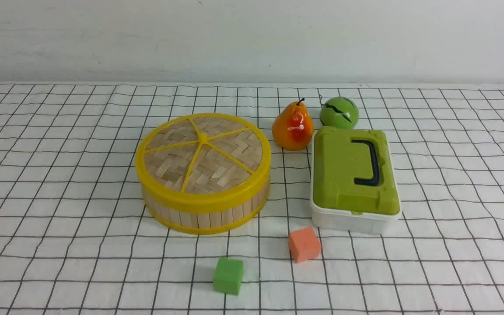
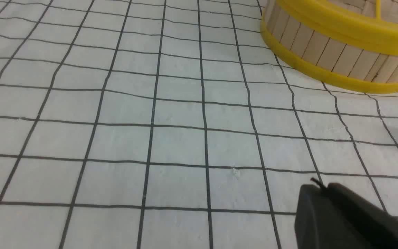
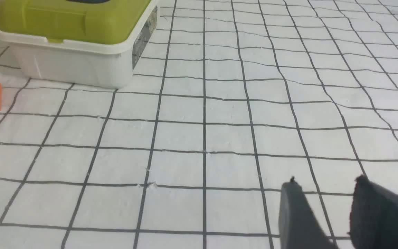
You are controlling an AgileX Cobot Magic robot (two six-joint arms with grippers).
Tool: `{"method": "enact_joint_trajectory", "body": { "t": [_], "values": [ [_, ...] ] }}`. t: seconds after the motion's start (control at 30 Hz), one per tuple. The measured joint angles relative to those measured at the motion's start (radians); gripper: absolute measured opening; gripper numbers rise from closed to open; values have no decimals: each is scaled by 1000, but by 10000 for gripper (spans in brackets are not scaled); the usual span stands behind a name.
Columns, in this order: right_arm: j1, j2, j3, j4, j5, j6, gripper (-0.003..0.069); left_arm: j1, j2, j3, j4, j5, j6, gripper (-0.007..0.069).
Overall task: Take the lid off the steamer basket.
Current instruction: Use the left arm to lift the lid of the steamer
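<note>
Lid (image 1: 212, 168) first: in the front view, I see it sitting flat on top of the steamer basket (image 1: 210, 219), a bit left of the middle of the table (image 1: 50, 245). It is round, so it has no long side for me to line up with. The green-topped box (image 1: 339, 166) is off to its right, with the pear (image 1: 292, 127) between them at the back. I can't see my fingers in that view. In the left wrist view, my left fingers (image 2: 324, 185) look shut, with nothing in them. The basket is well apart from them, farther out and in toward the middle, and I think this arm is nearer. In the right wrist view, my right fingers (image 3: 327, 180) are a little bit open and hold nothing, and the box is closer to them than the basket. So I'd use my left arm, open its fingers, and reach out and inward to the yellow rim.
</note>
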Motion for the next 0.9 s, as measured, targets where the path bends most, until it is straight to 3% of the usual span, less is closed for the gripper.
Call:
{"method": "enact_joint_trajectory", "body": {
  "t": [0.9],
  "values": [
    [0, 0, 0, 0, 0, 1, 240, 0, 0, 0, 0, -1, 0, 38]
  ]
}}
